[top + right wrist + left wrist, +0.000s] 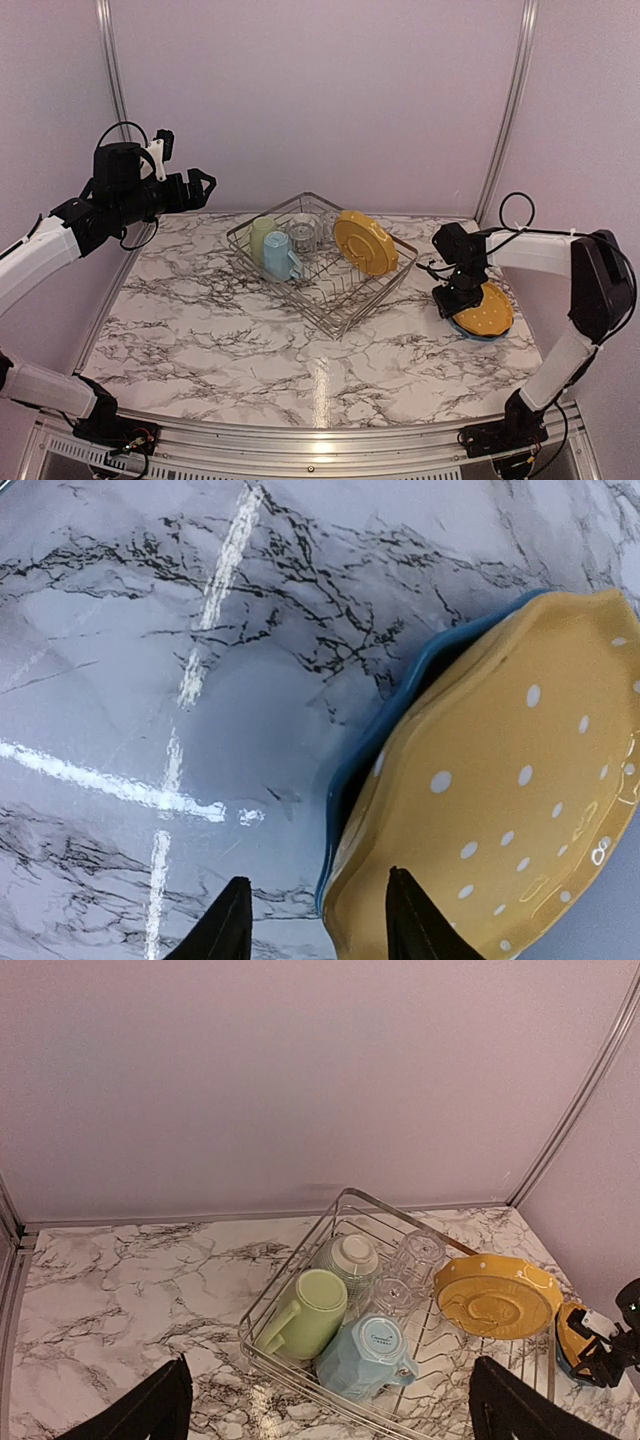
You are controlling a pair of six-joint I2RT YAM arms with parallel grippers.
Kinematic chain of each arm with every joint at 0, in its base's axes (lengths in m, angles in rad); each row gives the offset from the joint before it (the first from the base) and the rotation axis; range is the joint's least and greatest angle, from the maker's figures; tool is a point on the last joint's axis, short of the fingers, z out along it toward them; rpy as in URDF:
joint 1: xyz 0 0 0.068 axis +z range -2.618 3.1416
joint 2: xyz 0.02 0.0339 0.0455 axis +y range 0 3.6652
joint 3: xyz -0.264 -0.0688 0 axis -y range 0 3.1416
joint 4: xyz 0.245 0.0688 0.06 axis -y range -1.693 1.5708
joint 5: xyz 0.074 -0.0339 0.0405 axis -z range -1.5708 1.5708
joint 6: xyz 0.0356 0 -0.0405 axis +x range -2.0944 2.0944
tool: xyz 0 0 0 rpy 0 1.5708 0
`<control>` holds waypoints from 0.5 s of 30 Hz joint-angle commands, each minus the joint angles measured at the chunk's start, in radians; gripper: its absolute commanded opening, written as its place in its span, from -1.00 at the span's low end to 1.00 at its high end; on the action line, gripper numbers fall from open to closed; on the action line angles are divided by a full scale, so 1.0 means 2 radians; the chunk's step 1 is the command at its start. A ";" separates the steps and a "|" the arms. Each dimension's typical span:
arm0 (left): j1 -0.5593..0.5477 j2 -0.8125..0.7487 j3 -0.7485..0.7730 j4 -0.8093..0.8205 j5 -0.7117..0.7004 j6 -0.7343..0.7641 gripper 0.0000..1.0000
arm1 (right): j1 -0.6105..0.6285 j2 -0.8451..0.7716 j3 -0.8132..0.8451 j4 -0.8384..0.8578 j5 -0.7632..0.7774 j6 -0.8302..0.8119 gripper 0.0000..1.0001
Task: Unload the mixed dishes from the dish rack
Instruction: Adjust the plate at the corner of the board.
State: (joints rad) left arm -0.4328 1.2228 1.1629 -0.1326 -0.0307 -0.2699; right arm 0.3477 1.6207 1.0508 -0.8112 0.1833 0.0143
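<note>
Dish rack sits rear-centre on the marble worktop, most of the load in it. One yellow-orange plate stands on edge between the dividers on the right side. Light blue mug and pale green cup are side by side at the near-left, bases showing. Ribbed pale green bowl sits upside down behind them, w/ the clear glass beside it. The dotted yellow plate is out already, lying skewed on the blue plate on the worktop right of the rack.

Right end effector: fingers part-way apart astride the stack's rim, one tip over the yellow face, the other outside the blue edge. No pinch visible, so it reads as still closing w/ nothing held. Left end effector: spread wide, empty, up in the air left-rear, well apart from the rack.

Handling, my read: all glazed ceramic or glass, so stiff, slick, and it chips if knocked on the wire.
- Plate: moderate weight. Pinch the top rim, lift straight up out of the dividers.
- Mug and cup: grip the wall at the mouth or the handle. Mug prob. heavier.
- Glass: lightest, most slippery and fragile. One finger inside, one outside, gentle squeeze.
- Bowl: inverted, so only the foot ring shows. Awkward, prob. needs the rim edge.
</note>
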 commanded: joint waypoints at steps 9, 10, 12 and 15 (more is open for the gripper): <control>0.000 -0.001 0.005 -0.004 0.008 0.000 0.98 | -0.010 0.026 0.019 -0.018 0.029 -0.006 -0.71; 0.001 -0.001 0.005 -0.004 0.006 0.000 0.98 | -0.010 0.025 0.020 -0.018 0.030 -0.006 -0.74; 0.000 -0.001 0.004 -0.003 0.005 0.001 0.98 | -0.010 0.022 0.024 -0.018 0.029 -0.006 -0.82; 0.001 -0.001 0.004 -0.002 0.005 0.000 0.98 | -0.010 0.023 0.033 -0.023 0.033 0.000 -0.94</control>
State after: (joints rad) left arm -0.4328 1.2228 1.1629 -0.1326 -0.0261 -0.2699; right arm 0.3382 1.6588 1.0737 -0.8349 0.2287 -0.0109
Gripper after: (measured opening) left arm 0.989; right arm 0.057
